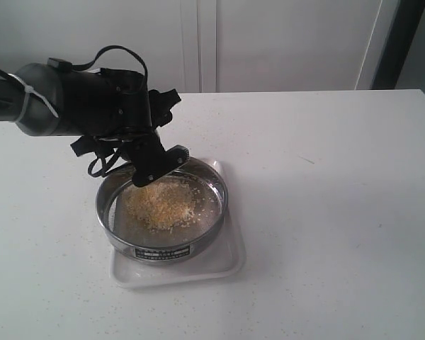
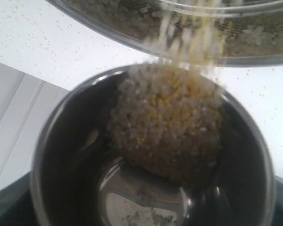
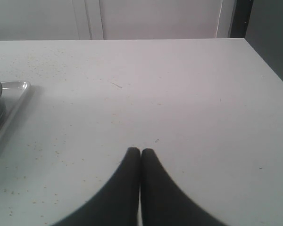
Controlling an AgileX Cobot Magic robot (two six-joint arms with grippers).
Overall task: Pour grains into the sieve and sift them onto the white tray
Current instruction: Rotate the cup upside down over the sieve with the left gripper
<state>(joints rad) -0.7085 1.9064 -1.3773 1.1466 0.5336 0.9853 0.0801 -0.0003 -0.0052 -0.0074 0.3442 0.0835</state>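
The left gripper (image 1: 158,164) is clamped around a small rounded steel cup (image 2: 70,160), jaws spread wide by its body, and holds it tipped above the round, shallow, steel-rimmed sieve (image 1: 198,244). The grains (image 1: 166,204), a loose mix of tiny yellow granules and larger pale rice-like ones, lie partly as a mound on the mesh and partly as a clump in the cup, with a thin stream falling between the two. The sieve sits on the flat white rectangular plastic tray (image 1: 230,263), which rests on the white table (image 1: 340,177).

The right gripper (image 3: 140,153) has its fingers pressed together on nothing, well apart from the tray.

The grains look light, dry and free-running (likely to bounce and scatter if dropped from height), so they are moved only by their vessels. The sieve appears rigid, with a smooth and probably slippery wall; the upright rim is the sensible place to pinch it. The tray looks light enough to slide if the sieve is shaken roughly.

Count: one sieve, one tray, one cup, two grippers, two kinds of grain.
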